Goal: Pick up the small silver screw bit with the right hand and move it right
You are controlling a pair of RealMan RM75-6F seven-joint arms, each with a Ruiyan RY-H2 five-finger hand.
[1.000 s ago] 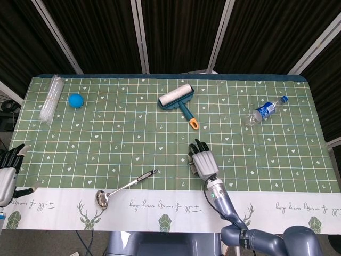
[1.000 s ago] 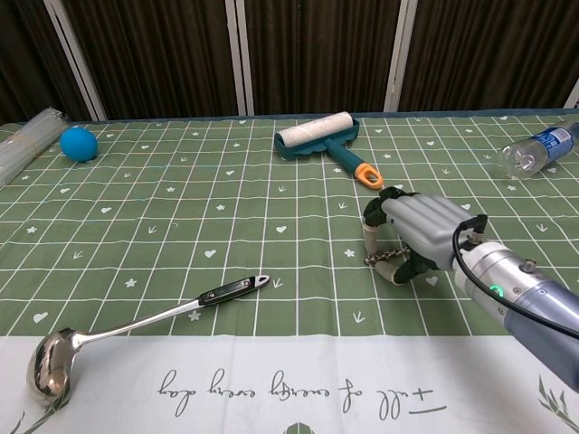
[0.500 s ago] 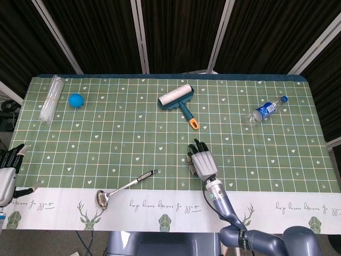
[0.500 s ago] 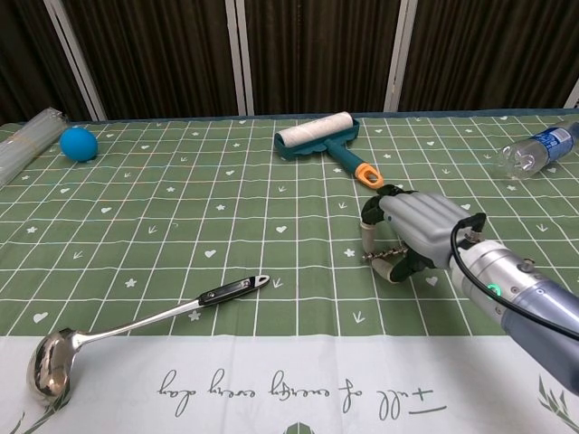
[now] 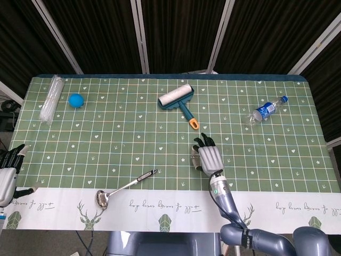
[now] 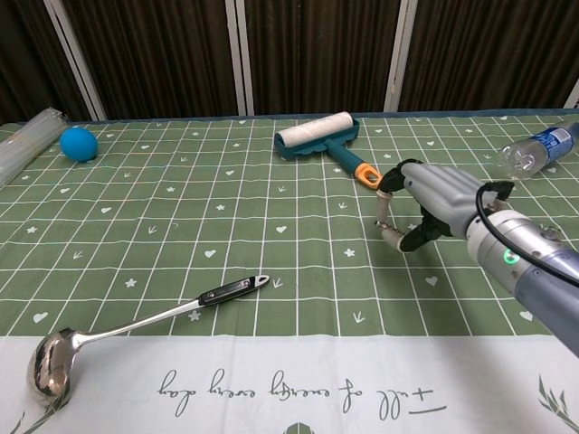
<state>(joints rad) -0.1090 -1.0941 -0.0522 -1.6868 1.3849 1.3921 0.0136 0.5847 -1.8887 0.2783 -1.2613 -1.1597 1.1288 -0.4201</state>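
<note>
In the chest view the small silver screw bit lies nearly level above the green cloth, pinched between the thumb and a finger of my right hand. The hand hangs over the cloth just below the lint roller's orange handle tip. From the head view I see only the back of the right hand, and the bit is hidden there. My left hand lies off the table's front left corner with its fingers stretched out and nothing in it.
A lint roller lies at the back centre. A plastic bottle is at the back right. A blue ball and a clear plastic roll sit at the back left. A steel ladle lies at the front left.
My right hand has risen off the cloth and moved to the right with the screw bit pinched in it. The left hand has not moved.
</note>
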